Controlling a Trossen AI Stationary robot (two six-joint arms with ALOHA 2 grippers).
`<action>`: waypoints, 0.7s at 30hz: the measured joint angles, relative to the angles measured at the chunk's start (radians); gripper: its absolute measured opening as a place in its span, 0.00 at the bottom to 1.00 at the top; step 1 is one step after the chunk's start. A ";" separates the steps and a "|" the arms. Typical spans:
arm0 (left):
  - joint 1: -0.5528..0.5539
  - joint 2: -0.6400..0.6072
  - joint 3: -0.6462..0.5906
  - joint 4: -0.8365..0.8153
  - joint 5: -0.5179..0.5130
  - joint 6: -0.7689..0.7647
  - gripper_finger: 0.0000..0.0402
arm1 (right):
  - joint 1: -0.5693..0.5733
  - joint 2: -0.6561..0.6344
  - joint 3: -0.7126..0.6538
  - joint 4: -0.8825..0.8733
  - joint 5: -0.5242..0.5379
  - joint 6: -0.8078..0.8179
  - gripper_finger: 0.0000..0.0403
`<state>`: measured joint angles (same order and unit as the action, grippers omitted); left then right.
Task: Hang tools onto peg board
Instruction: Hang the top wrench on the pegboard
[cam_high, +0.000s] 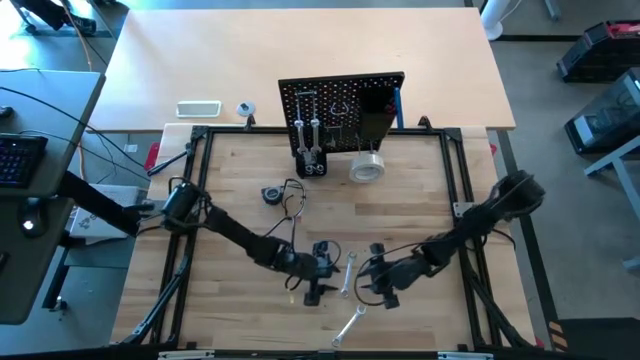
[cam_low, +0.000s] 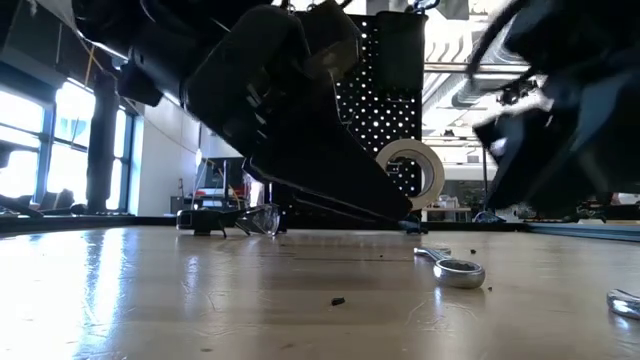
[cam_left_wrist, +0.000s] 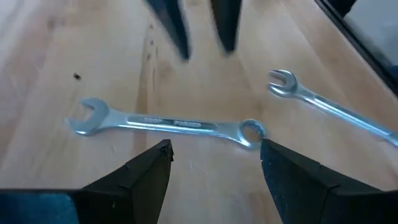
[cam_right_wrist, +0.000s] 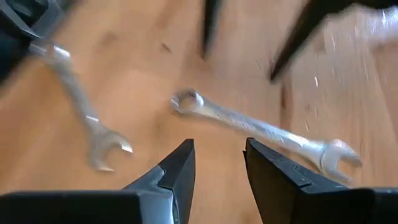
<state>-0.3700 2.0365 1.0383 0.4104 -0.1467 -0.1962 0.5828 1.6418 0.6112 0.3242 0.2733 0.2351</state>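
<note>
Silver wrenches (cam_high: 348, 275) (cam_high: 348, 326) lie on the wooden tabletop (cam_high: 240, 180), not yet hung; black peg board (cam_high: 340, 105) holds some tools. Left gripper (cam_high: 318, 285) and right gripper (cam_high: 378, 284) hover spread, empty.

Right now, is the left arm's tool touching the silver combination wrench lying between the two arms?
Apart. The left wrist view shows the left tool open, bare wood between its fingertips and the silver combination wrench.

no text, label or number can be read anywhere.

Two loose wrenches (cam_high: 348, 275) (cam_high: 349, 326); one tape roll (cam_high: 367, 166); one peg board (cam_high: 342, 108); two grippers (cam_high: 322, 274) (cam_high: 378, 275)
</note>
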 joint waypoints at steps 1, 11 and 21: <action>0.008 0.000 0.001 -0.001 0.021 -0.011 0.59 | -0.006 0.027 0.010 -0.009 -0.001 0.012 0.33; 0.064 0.015 0.003 -0.016 0.123 -0.093 0.53 | -0.097 0.232 0.122 0.003 -0.118 0.079 0.33; 0.092 0.085 0.013 0.023 0.225 -0.124 0.47 | -0.139 0.245 0.138 0.058 -0.082 0.031 0.33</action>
<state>-0.2775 2.1218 1.0515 0.4335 0.0787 -0.3205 0.4440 1.8871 0.7497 0.3826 0.1916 0.2663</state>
